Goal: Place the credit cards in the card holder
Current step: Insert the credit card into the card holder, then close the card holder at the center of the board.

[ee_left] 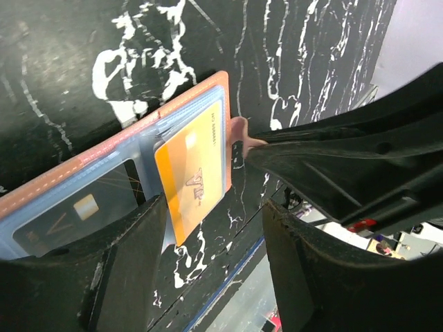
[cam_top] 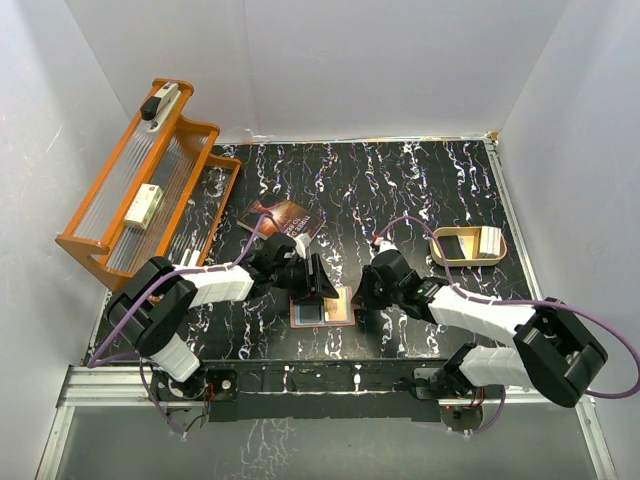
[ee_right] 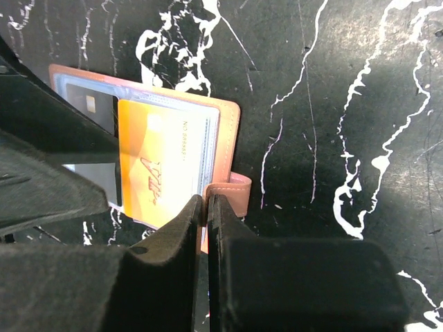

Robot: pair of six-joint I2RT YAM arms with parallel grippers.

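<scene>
Card holder (ee_right: 227,131): open flat beneath both jaws.
Left gripper (ee_left: 214,221): nearer; half open, straddling yellow card (ee_left: 190,169), lengthwise between my jaws.
Right gripper (ee_right: 208,207): closed on tab (ee_right: 234,190).

orange rack (cam_top: 165,160), paperback book (cam_top: 285,215), beige tin (cam_top: 462,262)

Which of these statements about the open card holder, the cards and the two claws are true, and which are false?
1. The reddish-brown leather card holder lies open on the black marbled table. True.
2. The orange-yellow plastic card sits fully inside its sleeve. False: one end sticks out over the holder's middle.
3. The right claw is shut, its tip at the holder's snap tab. True.
4. The left claw grips the dark plastic card. False: it is open, and that card lies in its pocket.
5. The dark paperback book rests on the holder. False: it lies apart on the table.
</scene>
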